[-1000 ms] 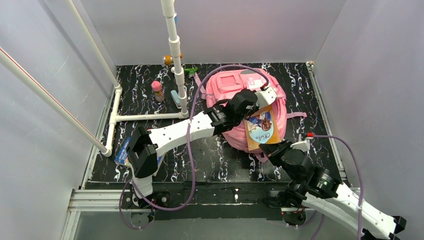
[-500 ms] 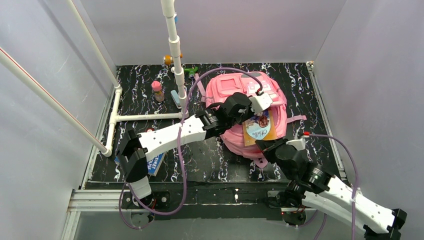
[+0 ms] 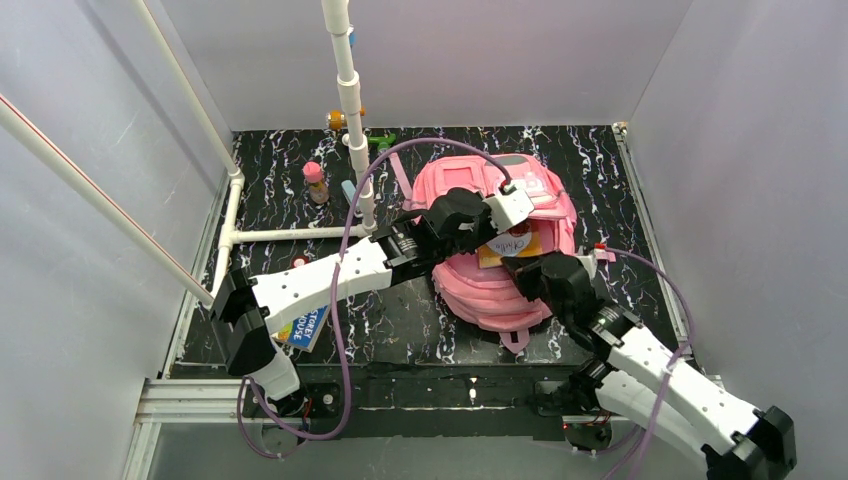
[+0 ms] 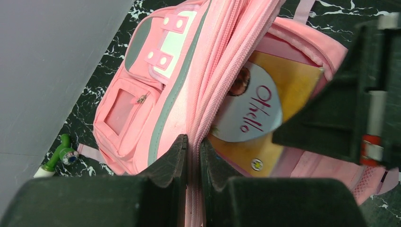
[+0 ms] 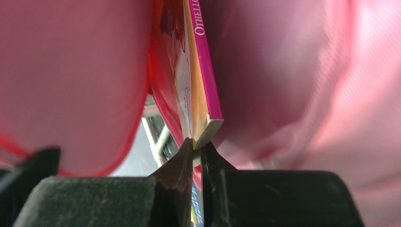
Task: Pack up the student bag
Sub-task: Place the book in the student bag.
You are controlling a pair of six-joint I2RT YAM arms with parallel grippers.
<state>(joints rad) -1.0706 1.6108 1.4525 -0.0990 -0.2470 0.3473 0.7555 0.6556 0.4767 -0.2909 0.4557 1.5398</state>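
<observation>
Black tabletop (image 3: pixel 420 320) — bk (image 3: pixel 512 245) half-hidden in student bag (image 3: pixel 480 290)

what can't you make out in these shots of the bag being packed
- Inside of the student bag: top view, the left arm lies over the opening; right wrist view, blurred pink fabric.
- Rest of the Othello book: left wrist view, the bag's zip edge and the right gripper hide it.
- Title of the blue book: top view, too small, partly under the left arm.
- Orange item, far edge: top view, behind the white pipe.
</observation>
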